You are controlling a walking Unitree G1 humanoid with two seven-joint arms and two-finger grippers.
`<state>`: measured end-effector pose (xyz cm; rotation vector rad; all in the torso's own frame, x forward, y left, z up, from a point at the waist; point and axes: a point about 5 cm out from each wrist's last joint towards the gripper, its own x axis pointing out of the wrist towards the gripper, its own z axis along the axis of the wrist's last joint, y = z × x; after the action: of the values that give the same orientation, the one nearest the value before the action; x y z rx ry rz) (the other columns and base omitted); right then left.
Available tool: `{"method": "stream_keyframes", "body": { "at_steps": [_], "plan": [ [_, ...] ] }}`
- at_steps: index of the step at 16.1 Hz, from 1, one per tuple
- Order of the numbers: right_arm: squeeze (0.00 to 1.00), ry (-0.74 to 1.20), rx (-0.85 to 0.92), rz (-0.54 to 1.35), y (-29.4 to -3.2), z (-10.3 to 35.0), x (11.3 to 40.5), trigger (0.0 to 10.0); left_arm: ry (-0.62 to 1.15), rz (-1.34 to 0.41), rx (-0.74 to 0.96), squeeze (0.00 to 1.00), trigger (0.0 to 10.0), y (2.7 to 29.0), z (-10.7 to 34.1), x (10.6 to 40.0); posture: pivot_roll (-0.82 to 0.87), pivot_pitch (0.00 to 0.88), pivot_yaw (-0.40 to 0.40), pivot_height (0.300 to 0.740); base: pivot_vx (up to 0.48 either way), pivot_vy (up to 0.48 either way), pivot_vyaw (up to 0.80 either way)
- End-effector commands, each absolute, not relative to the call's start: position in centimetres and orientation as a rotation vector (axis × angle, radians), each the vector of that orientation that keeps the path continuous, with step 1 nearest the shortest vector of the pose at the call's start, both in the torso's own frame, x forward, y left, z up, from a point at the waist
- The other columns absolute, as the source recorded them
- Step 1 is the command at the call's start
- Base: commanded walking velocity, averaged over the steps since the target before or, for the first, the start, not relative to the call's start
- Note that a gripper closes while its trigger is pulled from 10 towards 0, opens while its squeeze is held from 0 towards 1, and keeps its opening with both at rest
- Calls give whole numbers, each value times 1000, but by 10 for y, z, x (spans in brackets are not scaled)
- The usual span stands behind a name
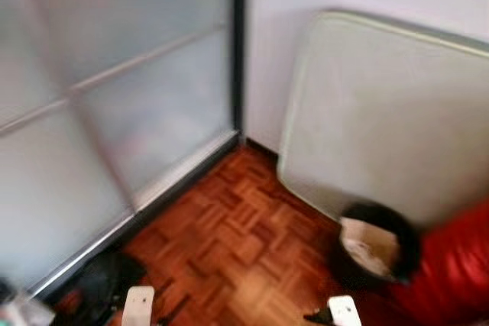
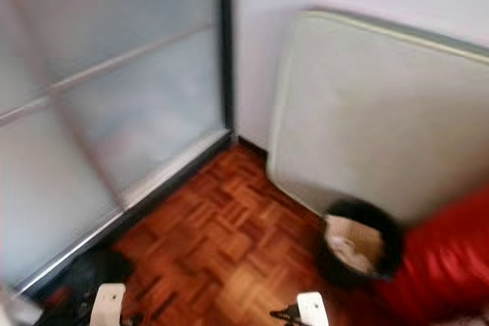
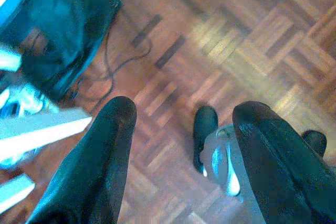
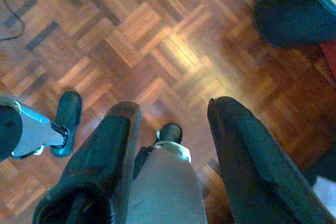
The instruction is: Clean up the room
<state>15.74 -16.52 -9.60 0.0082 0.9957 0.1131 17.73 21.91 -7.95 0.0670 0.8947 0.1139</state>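
The black bin (image 1: 374, 253) sits at the lower right of the head view, on parquet floor (image 1: 237, 242) beside a red bag (image 1: 451, 272), while left gripper (image 3: 181, 129) and right gripper (image 4: 173, 124) hang with fingers apart, empty.

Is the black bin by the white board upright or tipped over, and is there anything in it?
Upright: the black bin stands on the parquet floor with its mouth facing up. It is not empty; a brown cardboard piece and pale crumpled stuff sit inside.
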Motion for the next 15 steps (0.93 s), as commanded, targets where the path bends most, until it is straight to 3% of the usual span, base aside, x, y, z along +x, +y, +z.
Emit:
{"method": "stream_keyframes", "body": {
  "at_steps": [1, 4, 15],
  "plan": [
    [0, 1017, 13, 94, -170, -98, 152, 10000, 891, 108, 58, 0, 10000, 215, -80, 179, 0, 39, -47, 740, 0, 0, 0],
    [0, 1018, 18, 88, -170, -98, 152, 10000, 891, 106, 58, 0, 10000, 214, -80, 179, 0, 41, -48, 740, 0, 0, 0],
    [0, 1017, 30, 94, -170, -98, 151, 10000, 874, 100, 60, 0, 10000, 210, -78, 184, 0, 41, -46, 740, 264, 0, 0]
  ]
}}
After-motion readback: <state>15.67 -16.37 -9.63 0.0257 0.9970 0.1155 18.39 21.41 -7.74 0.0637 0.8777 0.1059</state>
